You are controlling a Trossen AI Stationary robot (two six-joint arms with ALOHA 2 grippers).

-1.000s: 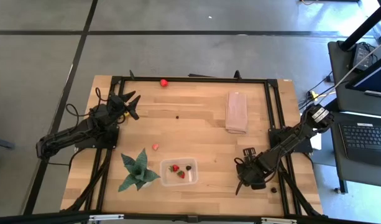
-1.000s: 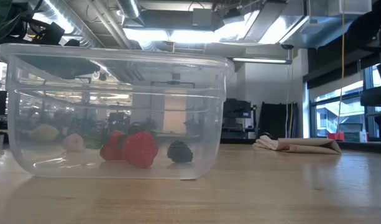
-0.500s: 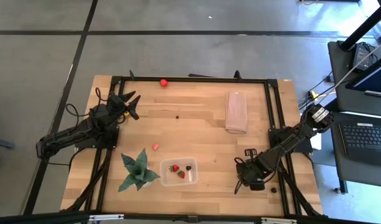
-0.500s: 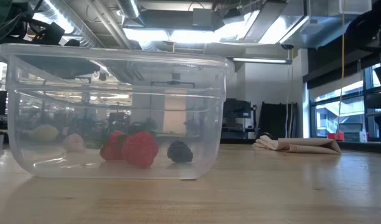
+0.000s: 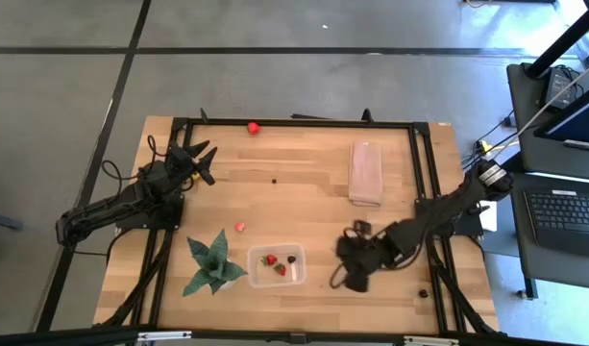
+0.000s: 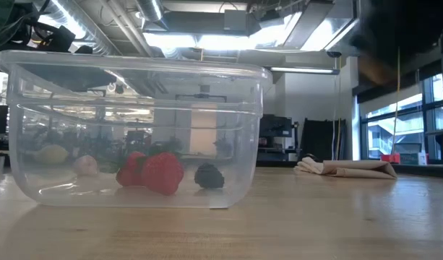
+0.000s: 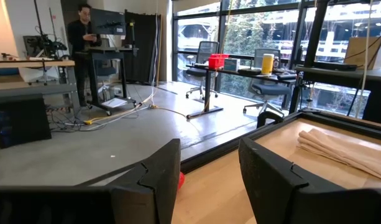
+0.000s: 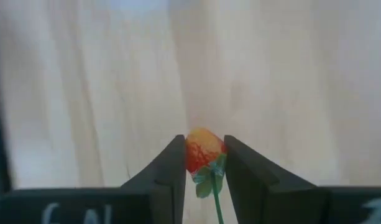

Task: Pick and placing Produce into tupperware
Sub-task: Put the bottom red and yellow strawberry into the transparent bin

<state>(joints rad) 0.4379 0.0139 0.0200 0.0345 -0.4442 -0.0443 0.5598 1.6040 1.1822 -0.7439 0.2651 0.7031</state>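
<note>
Right pincer (image 5: 344,272) stood over the table (image 5: 313,202) just to the right of the tupperware (image 5: 277,266), near the front edge, arm reaching in from the right side. Right wrist view showed its two fingers (image 8: 173,168) pressed onto a small strawberry (image 8: 204,151), red shading to yellow-orange at the top, with green leaves and a stem hanging down between the fingers; pale wood grain lay beyond it.

Left pincer (image 5: 200,160) waited at the far left of the table, well apart from the tupperware. Left wrist view showed its fingers (image 7: 154,180) spread with a clear gap and nothing between them.

Tupperware sat near the front edge, just right of the green plant (image 5: 213,261). Contents seen from above: two red strawberries (image 5: 272,261) and a dark berry (image 5: 291,259). Low view through the clear wall (image 6: 134,130) showed two red strawberries (image 6: 162,172) side by side and a dark berry (image 6: 208,175) just to their right. A yellowish piece (image 6: 51,153) and a pale pinkish piece (image 6: 84,165) also showed through the wall; could not tell whether these lay inside the box or behind it.

Loose produce on the table: one pinkish-red piece (image 5: 240,227) between plant and tupperware, slightly farther back; one red fruit (image 5: 253,127) at the far edge; one small dark berry (image 5: 275,179) mid-table; another dark berry (image 5: 423,293) at the front right by the frame rail.

Folded beige cloth (image 5: 366,173) lay toward the far right.
</note>
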